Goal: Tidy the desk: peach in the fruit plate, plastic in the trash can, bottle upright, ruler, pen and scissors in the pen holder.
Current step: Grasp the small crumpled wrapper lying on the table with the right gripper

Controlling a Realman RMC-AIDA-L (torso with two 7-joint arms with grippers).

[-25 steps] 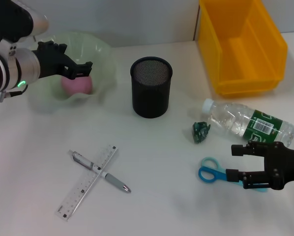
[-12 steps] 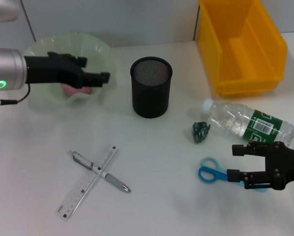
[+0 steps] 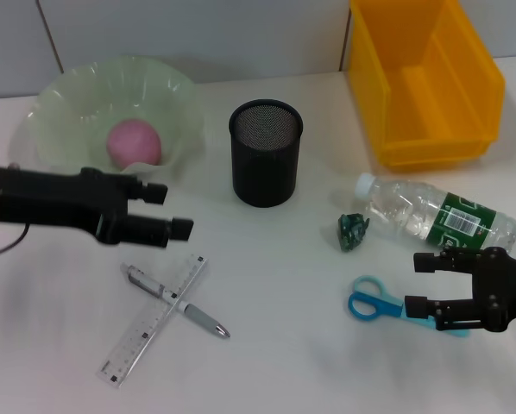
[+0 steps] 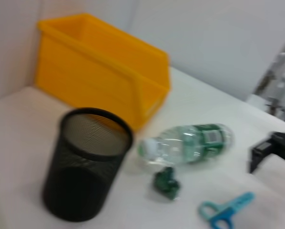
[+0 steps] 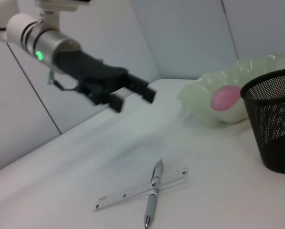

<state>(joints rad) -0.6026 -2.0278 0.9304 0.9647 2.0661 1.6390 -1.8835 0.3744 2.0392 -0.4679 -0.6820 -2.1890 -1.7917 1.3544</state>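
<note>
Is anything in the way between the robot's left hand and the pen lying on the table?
Nothing visible blocks it. The left hand, open, hovers above the desk, with bare tabletop between it and the pen. The pen does cross the ruler, touching it.

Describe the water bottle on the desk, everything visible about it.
The bottle is clear plastic with a white cap and a green label carrying a barcode. It lies on its side on the white desk, not upright, cap toward the black pen holder, in front of the yellow trash can. A small crumpled green scrap sits close by its cap. No gripper touches it; the right gripper hovers nearer the scissors.
</note>
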